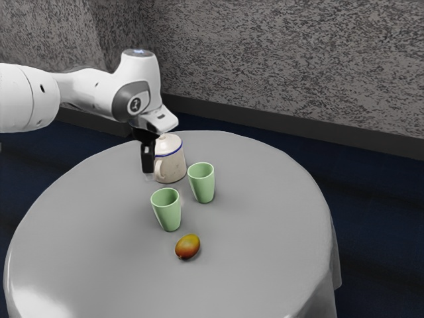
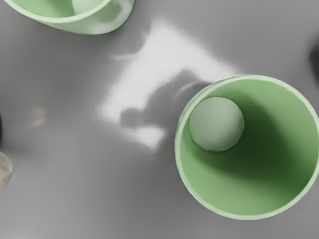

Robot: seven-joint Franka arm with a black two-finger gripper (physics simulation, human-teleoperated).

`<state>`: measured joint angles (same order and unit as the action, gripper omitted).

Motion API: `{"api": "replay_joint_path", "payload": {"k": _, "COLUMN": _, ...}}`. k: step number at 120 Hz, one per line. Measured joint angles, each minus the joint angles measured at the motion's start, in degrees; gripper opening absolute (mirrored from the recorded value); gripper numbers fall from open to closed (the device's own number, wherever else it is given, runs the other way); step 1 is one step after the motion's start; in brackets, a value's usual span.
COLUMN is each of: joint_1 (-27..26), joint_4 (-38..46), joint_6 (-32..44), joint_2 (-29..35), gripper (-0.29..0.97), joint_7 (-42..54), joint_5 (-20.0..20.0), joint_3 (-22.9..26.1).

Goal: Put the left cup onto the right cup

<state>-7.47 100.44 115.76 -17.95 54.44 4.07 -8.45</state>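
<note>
Two light green cups stand upright near the middle of the round grey table (image 1: 265,265). The left cup (image 1: 165,209) is nearer the front; the right cup (image 1: 201,182) is a little behind it toward the exterior view's right. My black gripper (image 1: 146,161) hangs low over the table behind and to the left of both cups, close beside a white jug (image 1: 170,158). It is open and holds nothing. From above, the wrist view looks into one green cup (image 2: 246,147), with the rim of the other cup (image 2: 75,15) beyond it.
The white jug with a blue rim line stands right against my hand, and its edge (image 2: 3,172) shows in the wrist view. A red-orange mango (image 1: 187,247) lies in front of the left cup. A rough stone wall (image 1: 298,59) rises behind the table.
</note>
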Motion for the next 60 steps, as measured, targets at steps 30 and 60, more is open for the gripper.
{"api": "replay_joint_path", "payload": {"k": 30, "joint_1": -0.4, "joint_4": 4.37, "joint_6": 7.7, "joint_2": -1.24, "gripper": 0.68, "joint_7": -1.81, "joint_5": 1.63, "joint_3": 1.08}}
{"api": "replay_joint_path", "payload": {"k": 60, "joint_1": -0.42, "joint_4": 6.19, "joint_6": 12.68, "joint_2": -2.69, "gripper": 0.52, "joint_7": -4.11, "joint_5": 2.88, "joint_3": 1.54}}
